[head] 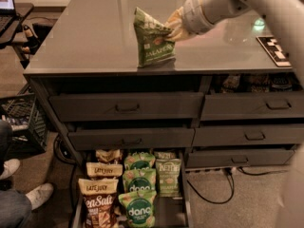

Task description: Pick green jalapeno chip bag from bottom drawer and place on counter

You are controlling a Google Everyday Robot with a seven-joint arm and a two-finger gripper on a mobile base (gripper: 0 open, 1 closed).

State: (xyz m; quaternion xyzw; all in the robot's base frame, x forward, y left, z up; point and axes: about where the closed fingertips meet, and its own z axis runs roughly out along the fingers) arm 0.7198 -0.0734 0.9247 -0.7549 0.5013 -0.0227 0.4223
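Observation:
My gripper (172,26) is shut on the top right corner of the green jalapeno chip bag (153,42), an olive-green crinkly bag with the word JALAPENO. The bag stands upright with its bottom edge at the glossy grey counter (85,42), near the front edge. My arm reaches in from the upper right. Below, the bottom drawer (184,194) is pulled out and holds several chip bags, among them another olive Kettle bag (168,177).
In the drawer lie tan Late July bags (99,171) and brighter green dang bags (140,209). The upper drawers (126,106) are slightly ajar. A tag card (274,49) lies on the counter at the right. A person's shoes (40,194) and a crate (21,122) are at the left.

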